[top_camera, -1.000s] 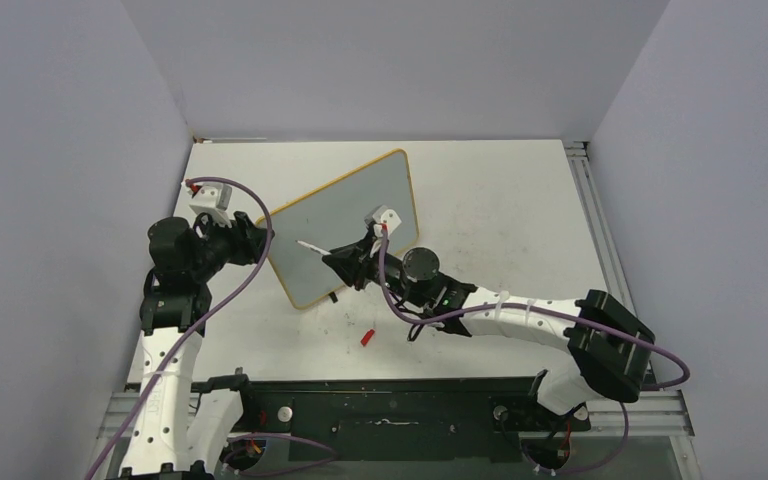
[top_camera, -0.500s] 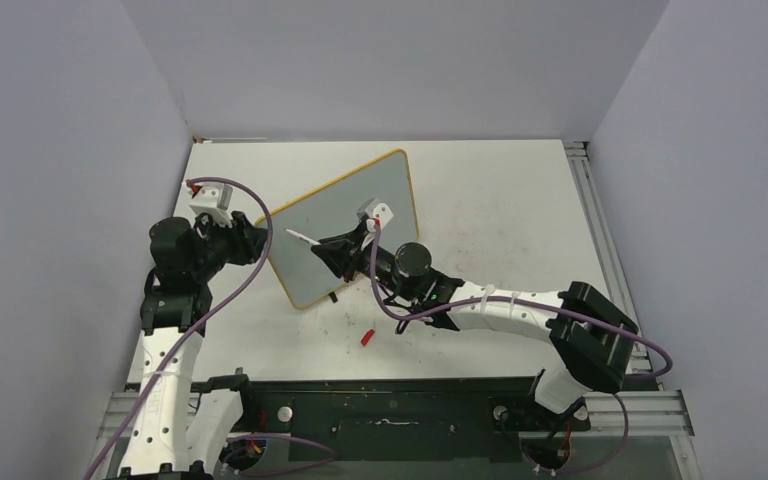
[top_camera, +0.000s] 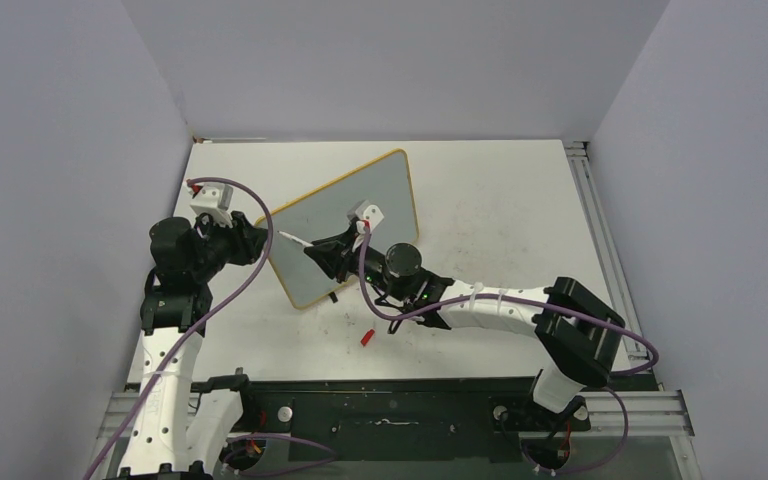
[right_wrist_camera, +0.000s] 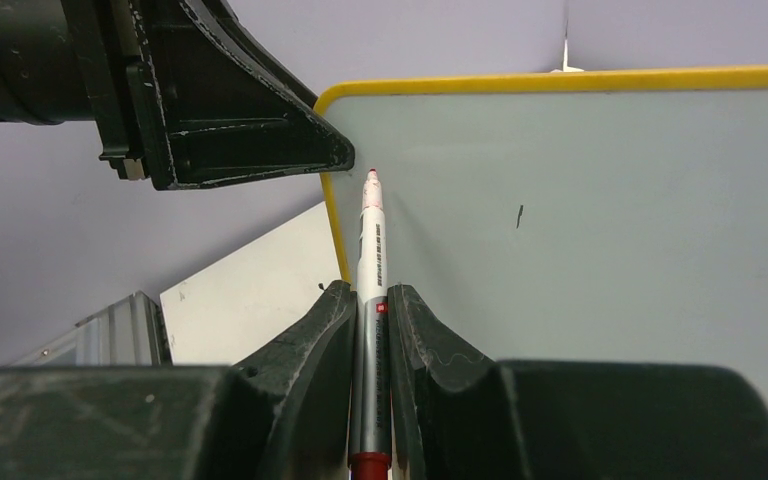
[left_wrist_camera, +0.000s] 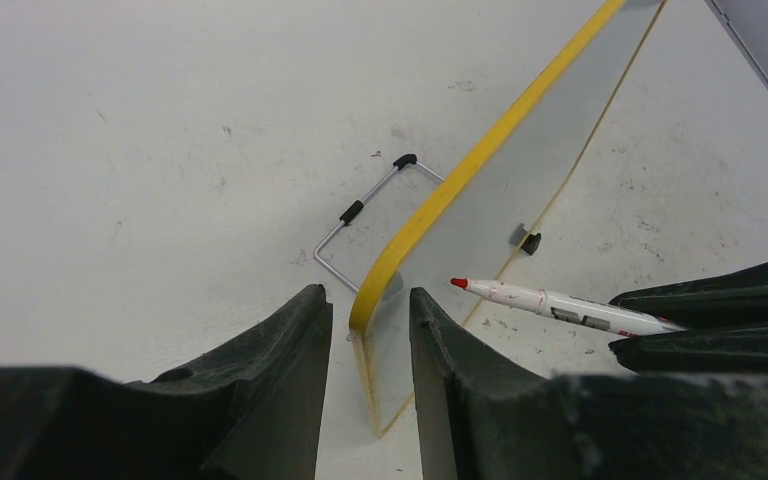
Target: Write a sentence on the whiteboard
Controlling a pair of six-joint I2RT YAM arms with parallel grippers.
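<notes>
Status: pale grey rectangular whiteboard [top_camera: 380, 185] with a thin yellow frame is stood tilted on the white table [top_camera: 490, 200], left of centre. One side edge is straddled by the left gripper [left_wrist_camera: 370, 300], jaws set narrow, no contact made out. A white-barrelled, red-tipped marker [right_wrist_camera: 372, 250] is pinched tight in the right gripper [right_wrist_camera: 370, 290], tip right by that same edge. Touching or not can't be told.

The scuffed white worktop [top_camera: 500, 200] carries the whiteboard [top_camera: 345, 195], propped at a tilt on its wire stand [left_wrist_camera: 360, 215], and a small red cap [top_camera: 367, 337] lying nearer the front edge.
</notes>
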